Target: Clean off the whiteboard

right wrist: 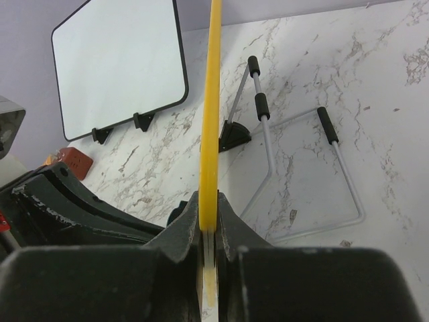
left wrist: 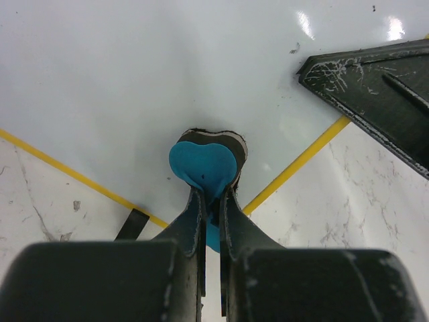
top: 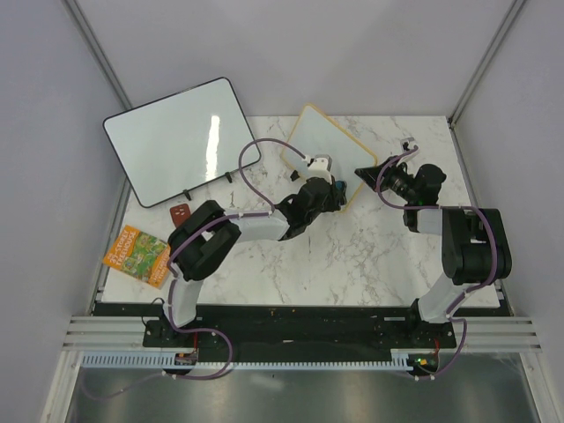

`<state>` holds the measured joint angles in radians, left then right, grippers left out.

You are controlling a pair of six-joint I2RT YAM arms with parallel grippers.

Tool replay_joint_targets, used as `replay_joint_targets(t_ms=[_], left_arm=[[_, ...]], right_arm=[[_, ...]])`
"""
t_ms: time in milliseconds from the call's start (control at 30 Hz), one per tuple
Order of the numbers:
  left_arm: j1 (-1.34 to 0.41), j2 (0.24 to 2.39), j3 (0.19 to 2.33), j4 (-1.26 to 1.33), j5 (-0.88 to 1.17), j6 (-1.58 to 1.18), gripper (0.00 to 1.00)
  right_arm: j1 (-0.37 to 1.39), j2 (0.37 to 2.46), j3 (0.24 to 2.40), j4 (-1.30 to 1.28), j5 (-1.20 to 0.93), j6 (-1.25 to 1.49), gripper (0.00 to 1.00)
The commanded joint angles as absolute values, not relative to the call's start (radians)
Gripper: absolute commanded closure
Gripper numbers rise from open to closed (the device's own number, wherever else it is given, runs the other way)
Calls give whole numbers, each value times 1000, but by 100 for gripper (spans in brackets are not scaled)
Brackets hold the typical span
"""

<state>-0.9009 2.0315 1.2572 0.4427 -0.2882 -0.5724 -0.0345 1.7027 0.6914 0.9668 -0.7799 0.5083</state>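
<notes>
Right wrist: whiteboard (right wrist: 213,100) edge pinched between right jaws; left jaws grip eraser (left wrist: 201,168).

Left of the whiteboard (top: 322,141) the black-framed board (top: 181,141) bars the way; behind it a wire stand (right wrist: 267,137) sprawls. The left gripper (left wrist: 213,196) with its eraser (left wrist: 201,164) and the right gripper (right wrist: 209,201) crowd its near edge; nearer, open table (top: 352,264).

Yellow-framed white whiteboard (top: 324,141), blue eraser (left wrist: 201,168), grey-veined white marble table (top: 352,256), black-framed white board (top: 181,141)
</notes>
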Motion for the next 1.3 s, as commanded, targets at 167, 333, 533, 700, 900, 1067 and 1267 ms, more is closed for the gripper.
replay_joint_targets(t_ms=[167, 333, 533, 700, 900, 1067, 1267], left_arm=[[-904, 1930, 1226, 431, -388, -523, 98], [-904, 1852, 1178, 430, -457, -500, 98], [-897, 1755, 1183, 284, -583, -488, 98], [-894, 1698, 1154, 213, -618, -476, 96], [-884, 1648, 1094, 203, -598, -482, 79], [-865, 1641, 1095, 187, -523, -474, 45], [-851, 1637, 1091, 173, -517, -480, 36]], right_arm=[[-20, 1635, 713, 965, -862, 511, 100], [-18, 1626, 706, 937, -861, 509, 100], [-18, 1606, 669, 916, -856, 512, 100], [-17, 1580, 643, 874, -833, 491, 99], [-15, 1568, 611, 853, -816, 477, 90], [-14, 1528, 591, 801, -785, 440, 77], [-12, 1514, 584, 779, -765, 429, 71]])
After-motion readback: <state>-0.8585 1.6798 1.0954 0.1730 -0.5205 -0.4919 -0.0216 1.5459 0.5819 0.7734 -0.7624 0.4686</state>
